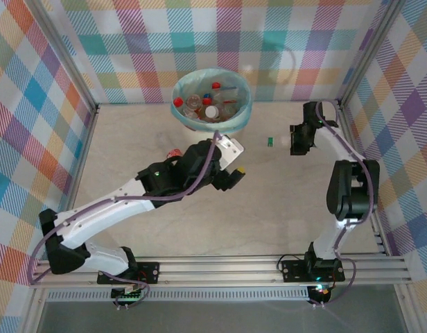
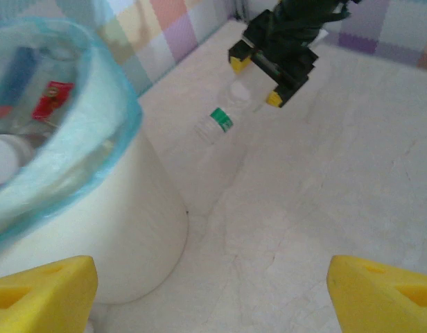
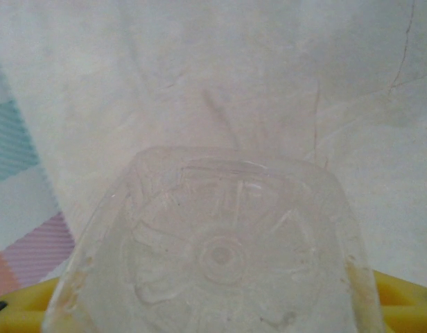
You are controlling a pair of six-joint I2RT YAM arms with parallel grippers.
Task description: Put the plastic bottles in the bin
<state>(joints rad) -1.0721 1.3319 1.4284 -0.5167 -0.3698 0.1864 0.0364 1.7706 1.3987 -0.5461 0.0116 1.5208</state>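
right tool (image 2: 256,79) | straddles clear bottle (image 2: 217,123) base, grip unclear | left tool (image 2: 212,291) spread, beside bin (image 2: 130,229)

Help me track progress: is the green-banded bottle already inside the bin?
No, the green-banded bottle sits outside the bin, at the right gripper fingertips.

a pale beige tabletop (image 1: 290,208) with faint hairline cracks fills the centre; the cracks show plainly in the wrist views (image 2: 338,194) (image 3: 199,69). pastel plaid wall panels stand around it: one panel (image 1: 26,118) at nine o'clock, a back panel (image 1: 130,41) at twelve, a third panel (image 1: 407,90) at three. a slim aluminium post (image 1: 61,52) rises at eleven o'clock, its twin post (image 1: 367,52) at one. a ribbed aluminium rail (image 1: 227,267) crosses the near edge at six o'clock.
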